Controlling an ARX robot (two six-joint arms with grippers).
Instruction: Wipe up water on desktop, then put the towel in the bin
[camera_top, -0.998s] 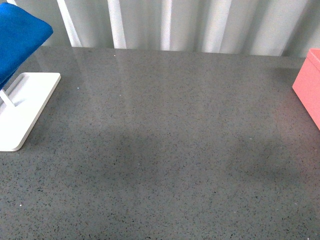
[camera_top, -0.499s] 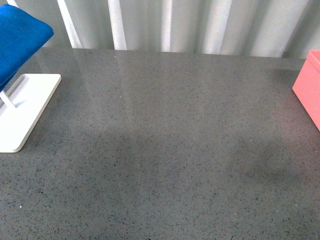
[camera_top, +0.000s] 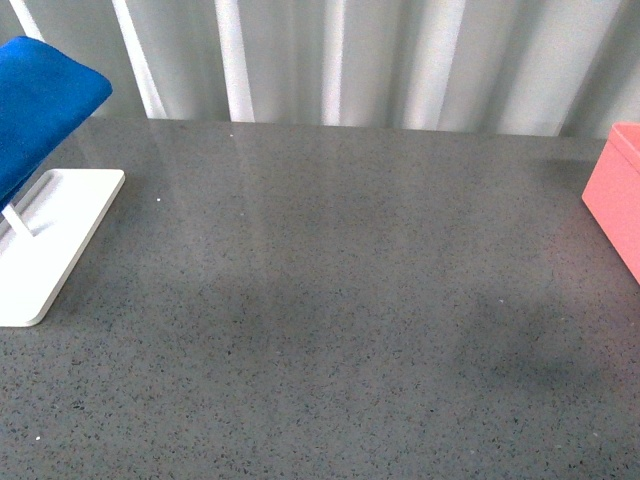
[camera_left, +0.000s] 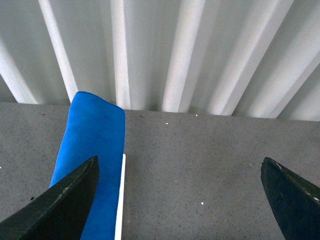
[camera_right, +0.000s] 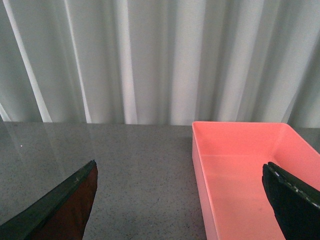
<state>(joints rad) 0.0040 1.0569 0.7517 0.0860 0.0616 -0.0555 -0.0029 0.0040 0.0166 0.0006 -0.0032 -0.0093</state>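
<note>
The bright blue towel (camera_top: 40, 105) hangs over a white stand (camera_top: 45, 240) at the far left of the dark grey speckled desktop (camera_top: 340, 280). The salmon-pink bin (camera_top: 615, 195) stands at the right edge, partly cut off. Neither arm shows in the front view. In the left wrist view the towel (camera_left: 92, 150) lies ahead, and my left gripper (camera_left: 180, 200) is open and empty above the desktop, one finger in front of the towel. In the right wrist view my right gripper (camera_right: 180, 200) is open and empty above the near edge of the empty bin (camera_right: 240, 175).
A pleated grey-white curtain (camera_top: 380, 60) runs along the desktop's far edge. The white stand's flat base sits at the far left of the desktop. No puddle of water can be made out on the surface.
The front view has shifted slightly: the desktop's far edge, the towel and the bin sit a little lower in the picture. Nothing on the desktop has moved.
</note>
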